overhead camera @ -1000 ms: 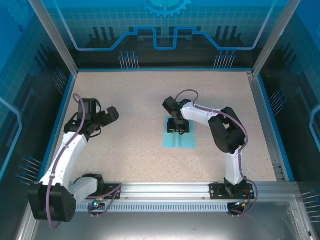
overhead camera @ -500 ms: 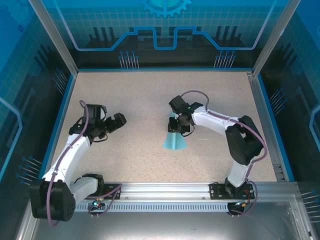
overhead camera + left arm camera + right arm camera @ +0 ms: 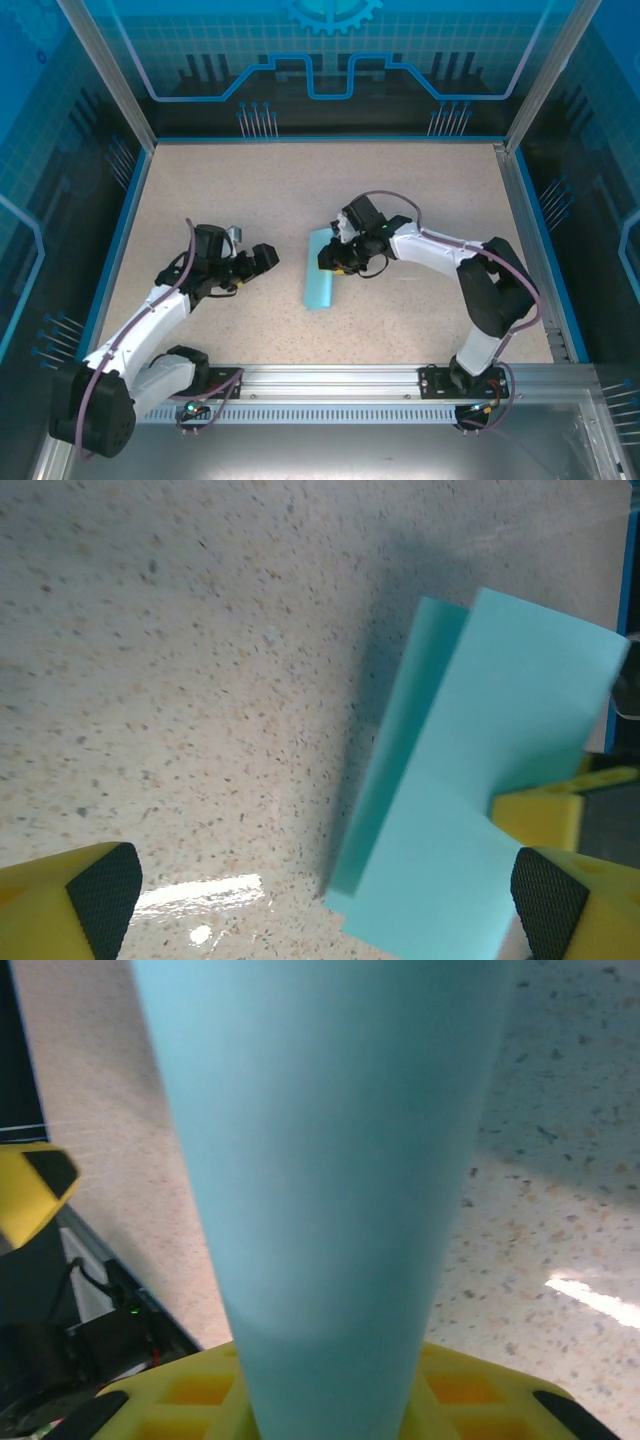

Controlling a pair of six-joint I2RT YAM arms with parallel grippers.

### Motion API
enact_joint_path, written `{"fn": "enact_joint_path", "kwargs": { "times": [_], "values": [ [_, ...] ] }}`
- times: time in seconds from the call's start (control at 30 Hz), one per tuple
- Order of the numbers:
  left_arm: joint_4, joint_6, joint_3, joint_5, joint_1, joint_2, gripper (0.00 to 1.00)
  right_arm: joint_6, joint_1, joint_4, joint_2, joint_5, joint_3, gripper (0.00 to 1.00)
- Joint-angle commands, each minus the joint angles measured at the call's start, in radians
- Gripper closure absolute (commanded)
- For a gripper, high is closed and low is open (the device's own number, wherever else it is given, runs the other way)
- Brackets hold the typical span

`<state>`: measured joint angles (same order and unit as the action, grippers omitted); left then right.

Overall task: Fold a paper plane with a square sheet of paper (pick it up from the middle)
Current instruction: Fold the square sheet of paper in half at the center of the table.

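Observation:
The square sheet of paper (image 3: 319, 272) is light cyan and hangs doubled over in a loose fold above the table, with no paper plane shape. My right gripper (image 3: 338, 256) is shut on its middle. In the right wrist view the sheet (image 3: 330, 1150) rises straight out from between the yellow jaws of the right gripper (image 3: 330, 1415). My left gripper (image 3: 268, 257) stands open just left of the sheet, apart from it. In the left wrist view the two layers of the sheet (image 3: 480, 780) lie ahead to the right, between the wide-spread pads of the left gripper (image 3: 322, 900).
The speckled beige table (image 3: 250, 190) is bounded by a blue rim and clear walls. The metal rail (image 3: 330, 378) with both arm bases runs along the near edge. A yellow finger of the right gripper (image 3: 540, 815) shows in front of the sheet.
The sheet lay flat under the right gripper; that gripper closed on it, lifted it and swung it left, so it now hangs doubled. The left arm reached right toward it, still open.

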<state>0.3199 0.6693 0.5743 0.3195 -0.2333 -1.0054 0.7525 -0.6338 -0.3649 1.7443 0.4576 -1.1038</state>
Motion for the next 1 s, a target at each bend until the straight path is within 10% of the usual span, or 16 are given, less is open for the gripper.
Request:
{"fn": "enact_joint_path", "kwargs": {
  "times": [0.0, 0.43, 0.97],
  "values": [
    [-0.077, 0.032, -0.023, 0.039, -0.031, -0.03, 0.02, -0.064, 0.01, -0.063, 0.071, -0.036, -0.005, 0.66],
    [-0.082, 0.015, -0.01, 0.045, -0.076, -0.082, 0.02, -0.091, -0.011, -0.181, 0.117, -0.296, -0.059, 0.39],
    [-0.133, -0.014, -0.025, 0.036, -0.093, -0.083, 0.04, -0.166, -0.016, -0.144, 0.174, -0.23, -0.019, 0.43]
  ]
}}
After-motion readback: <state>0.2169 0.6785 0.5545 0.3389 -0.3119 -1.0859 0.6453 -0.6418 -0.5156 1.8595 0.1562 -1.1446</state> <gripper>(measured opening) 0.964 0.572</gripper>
